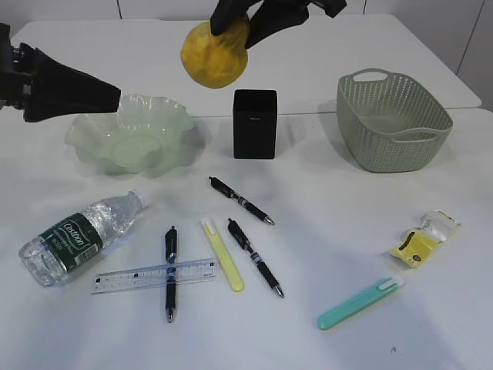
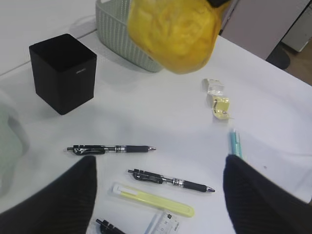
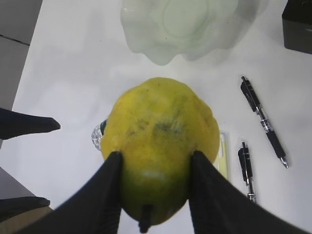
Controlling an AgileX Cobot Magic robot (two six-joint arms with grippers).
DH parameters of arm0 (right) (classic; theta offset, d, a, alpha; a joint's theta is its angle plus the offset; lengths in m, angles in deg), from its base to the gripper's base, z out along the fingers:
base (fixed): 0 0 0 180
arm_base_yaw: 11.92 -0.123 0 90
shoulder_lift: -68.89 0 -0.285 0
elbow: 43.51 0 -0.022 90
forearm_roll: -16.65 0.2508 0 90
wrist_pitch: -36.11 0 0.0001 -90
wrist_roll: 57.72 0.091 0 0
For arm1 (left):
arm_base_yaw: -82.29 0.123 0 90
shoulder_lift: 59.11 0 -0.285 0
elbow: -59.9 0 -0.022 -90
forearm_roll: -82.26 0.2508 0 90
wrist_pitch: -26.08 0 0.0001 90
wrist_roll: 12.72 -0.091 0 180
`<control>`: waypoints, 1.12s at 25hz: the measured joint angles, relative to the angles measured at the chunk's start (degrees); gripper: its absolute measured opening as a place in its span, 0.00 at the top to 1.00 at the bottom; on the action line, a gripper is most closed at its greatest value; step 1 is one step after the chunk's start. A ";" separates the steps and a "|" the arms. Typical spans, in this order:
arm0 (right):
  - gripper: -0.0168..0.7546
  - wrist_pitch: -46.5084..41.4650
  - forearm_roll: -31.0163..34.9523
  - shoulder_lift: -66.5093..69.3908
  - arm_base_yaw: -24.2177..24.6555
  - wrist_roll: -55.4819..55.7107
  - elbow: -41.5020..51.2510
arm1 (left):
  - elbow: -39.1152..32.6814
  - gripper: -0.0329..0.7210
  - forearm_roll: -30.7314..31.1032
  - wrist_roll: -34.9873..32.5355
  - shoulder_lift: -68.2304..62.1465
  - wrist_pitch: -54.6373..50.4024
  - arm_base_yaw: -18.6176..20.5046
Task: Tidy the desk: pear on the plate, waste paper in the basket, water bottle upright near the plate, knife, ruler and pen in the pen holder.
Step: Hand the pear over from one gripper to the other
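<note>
None done: no item sits in its final place as far as the views show.
Pear (image 1: 213,54): one, clamped in the right gripper (image 3: 153,190), carried in the air between the plate (image 1: 131,132) and the pen holder (image 1: 254,123), not yet on the plate.
Left gripper (image 2: 158,195): released, jaws wide and empty, beside the plate.
Water bottle (image 1: 77,235): one, lying on its side on the desk (image 1: 347,208), near the plate.
Waste paper (image 1: 425,237): one, on the desk outside the basket (image 1: 393,116).
Ruler (image 1: 154,275): one, flat under a pen.
Black pens (image 1: 240,201): three, loose.
Yellow stick (image 1: 223,255): one.
Teal knife-like tool (image 1: 360,303): one.
Left: pear, bottle, paper, stationery.
</note>
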 joint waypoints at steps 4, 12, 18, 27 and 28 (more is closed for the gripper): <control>0.57 0.00 0.45 -0.09 0.00 0.00 0.00 | 0.79 0.14 0.87 -0.73 -0.14 0.33 -0.32; 0.57 0.00 2.40 -0.09 0.00 0.10 0.00 | 7.94 0.13 7.56 -1.77 -4.88 3.15 -7.86; 0.57 0.00 2.64 -0.09 0.00 0.10 0.00 | 10.76 0.13 8.95 -1.77 -6.81 6.22 -9.27; 0.57 0.00 2.75 -0.09 0.00 0.21 0.00 | 13.88 0.15 15.91 -3.28 -8.46 8.44 -9.29; 0.57 0.00 2.86 -0.09 0.00 0.21 0.00 | 14.01 0.16 16.92 -3.28 -8.46 8.59 -9.29</control>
